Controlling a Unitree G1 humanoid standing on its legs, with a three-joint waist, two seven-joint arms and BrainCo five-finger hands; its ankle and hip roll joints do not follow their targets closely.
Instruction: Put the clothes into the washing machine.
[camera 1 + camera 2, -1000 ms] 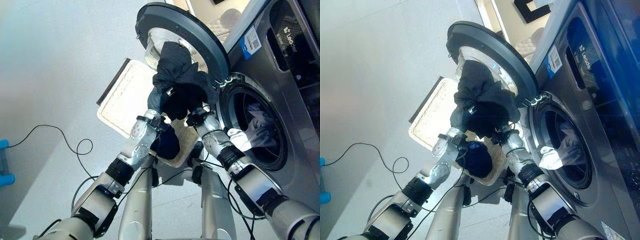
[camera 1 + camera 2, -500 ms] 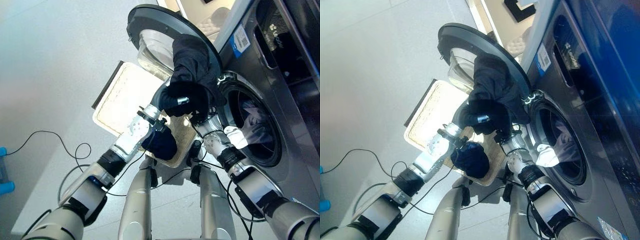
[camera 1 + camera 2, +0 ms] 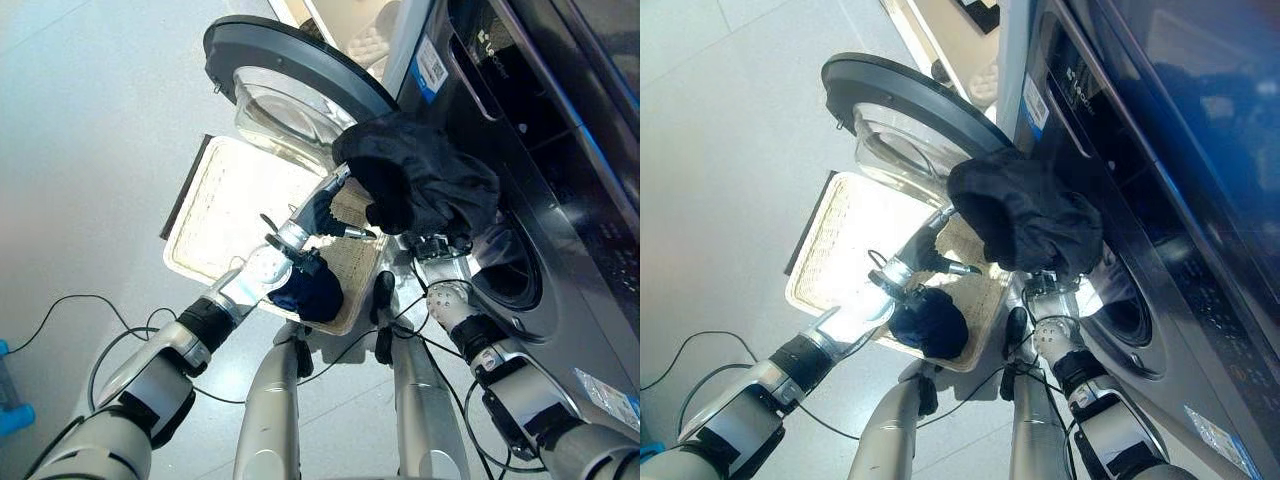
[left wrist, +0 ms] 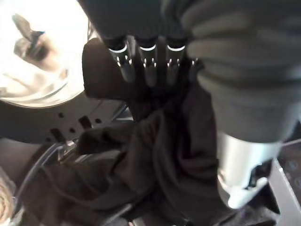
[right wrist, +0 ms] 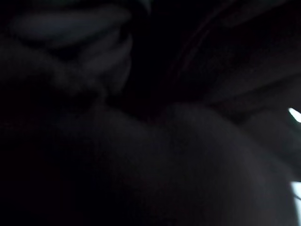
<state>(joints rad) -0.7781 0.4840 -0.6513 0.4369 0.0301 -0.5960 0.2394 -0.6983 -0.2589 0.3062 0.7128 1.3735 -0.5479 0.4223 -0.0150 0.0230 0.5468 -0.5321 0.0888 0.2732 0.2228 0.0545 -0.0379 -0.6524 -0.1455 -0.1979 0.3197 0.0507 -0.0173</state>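
- The left hand [image 3: 318, 213] reaches up from the lower left with its fingers [image 4: 149, 70] spread open beside a black garment [image 3: 420, 180]; in its wrist view the open fingers and thumb show in front of the dark cloth, their tips in view, so they do not grip it
- The right hand [image 3: 432, 248] sits just beneath the same garment, its wrist rising from the lower right; the cloth drapes over it, and its wrist view is dark with fabric pressed close; the hand is closed on the garment
- The black garment is bunched in a heap held up at the mouth of the washing machine [image 3: 560, 200], covering the upper part of the round drum opening [image 3: 510, 280], not yet inside
- The machine's round door [image 3: 290, 75] stands swung open, to the left of the garment
- A pale woven laundry basket [image 3: 215, 215] lies on the floor below the door, and a dark blue piece of clothing [image 3: 310, 293] rests at its near edge, just beside the left wrist
- The grey floor [image 3: 90, 150] stretches away to the left of the basket
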